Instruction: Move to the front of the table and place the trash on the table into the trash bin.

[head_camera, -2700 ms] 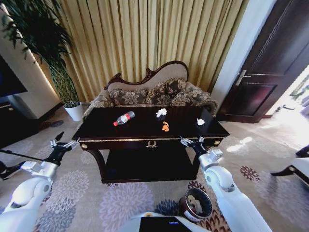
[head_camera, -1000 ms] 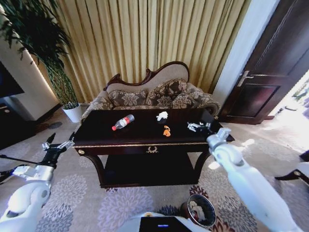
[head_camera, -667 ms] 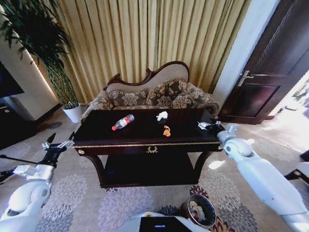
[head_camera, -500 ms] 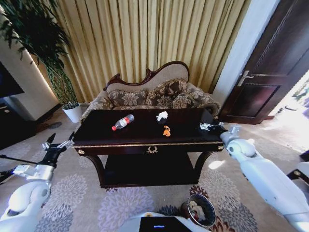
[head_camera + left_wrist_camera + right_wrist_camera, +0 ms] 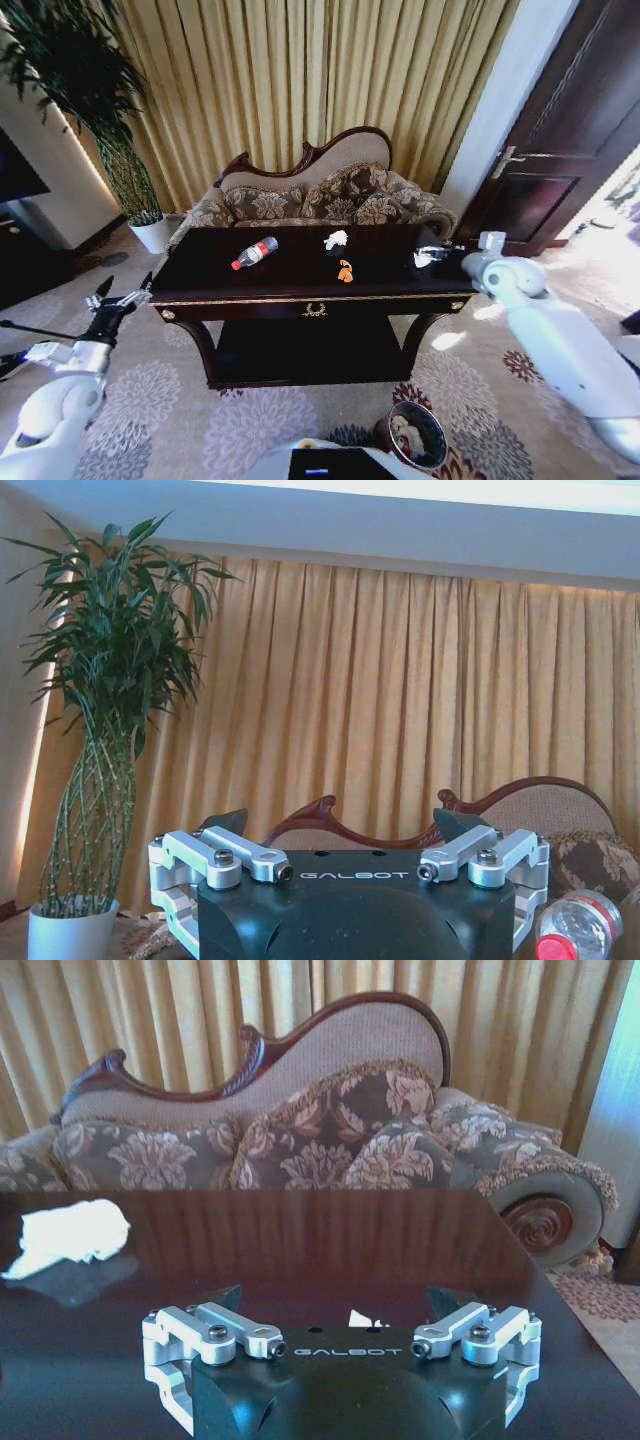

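right gripper [image 5: 432, 253], fingers spread, has been swung to the small white piece [image 5: 421, 259] at center right on the table [image 5: 300, 285]; grasp pending; left gripper [image 5: 120, 298] parked open, lower left.

I counted one table [image 5: 300, 285], one trash bin [image 5: 412, 436], one bottle [image 5: 256, 252], one crumpled paper [image 5: 335, 239], one orange scrap [image 5: 345, 271], and one small white piece [image 5: 423, 259].

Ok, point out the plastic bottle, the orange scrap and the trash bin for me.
plastic bottle [image 5: 256, 251]: head view, on its label, mid-body.
orange scrap [image 5: 345, 271]: head view, centre of the scrap.
trash bin [image 5: 441, 447]: head view, on its right rim.
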Robot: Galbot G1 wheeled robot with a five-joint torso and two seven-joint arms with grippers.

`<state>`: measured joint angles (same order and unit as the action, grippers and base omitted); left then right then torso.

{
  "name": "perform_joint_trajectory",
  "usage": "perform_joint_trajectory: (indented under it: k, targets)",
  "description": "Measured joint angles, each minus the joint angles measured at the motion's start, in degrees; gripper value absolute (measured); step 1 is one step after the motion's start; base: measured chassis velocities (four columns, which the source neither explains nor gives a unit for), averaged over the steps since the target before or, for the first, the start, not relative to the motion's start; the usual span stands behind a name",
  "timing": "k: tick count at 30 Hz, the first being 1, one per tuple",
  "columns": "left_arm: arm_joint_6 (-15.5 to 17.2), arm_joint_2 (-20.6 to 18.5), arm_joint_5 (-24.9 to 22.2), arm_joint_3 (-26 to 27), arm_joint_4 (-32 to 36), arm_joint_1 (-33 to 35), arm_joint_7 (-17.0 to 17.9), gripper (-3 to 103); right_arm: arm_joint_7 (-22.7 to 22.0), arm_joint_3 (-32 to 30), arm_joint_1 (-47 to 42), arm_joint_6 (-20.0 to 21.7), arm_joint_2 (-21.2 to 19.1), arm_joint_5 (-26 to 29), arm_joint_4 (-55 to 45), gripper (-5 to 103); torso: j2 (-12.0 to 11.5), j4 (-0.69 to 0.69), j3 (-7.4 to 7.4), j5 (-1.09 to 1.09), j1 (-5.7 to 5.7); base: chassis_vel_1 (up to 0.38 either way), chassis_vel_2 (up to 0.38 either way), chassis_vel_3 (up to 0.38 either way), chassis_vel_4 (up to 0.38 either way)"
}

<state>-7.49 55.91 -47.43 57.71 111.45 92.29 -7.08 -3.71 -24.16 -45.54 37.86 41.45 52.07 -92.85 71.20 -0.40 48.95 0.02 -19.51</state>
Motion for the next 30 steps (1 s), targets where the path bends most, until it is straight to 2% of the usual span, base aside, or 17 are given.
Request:
perform_joint_trajectory:
  k: [10,20,30]
  targets:
    - [-0.03,0.13,-0.08,0.86,0.71,0.9,0.01,100,0.02,1.76,2.11,3.28,0.03,-2.76,1.41,100,0.0,0.0,0.0,-0.01,0.0,0.0,0.0,0.0,0.0]
    - [-0.04,0.51,-0.19,1.21,1.33,1.19,-0.04,100,-0.67,2.79,1.97,3.38,0.53,-2.24,1.84,100,0.0,0.0,0.0,-0.01,0.0,0.0,0.0,0.0,0.0]
    - [-0.09,1.21,-0.03,1.57,2.23,2.19,-0.1,100,-1.8,4.39,2.35,2.89,2.73,-2.43,2.34,100,0.0,0.0,0.0,-0.01,0.01,0.0,0.0,0.0,0.0]
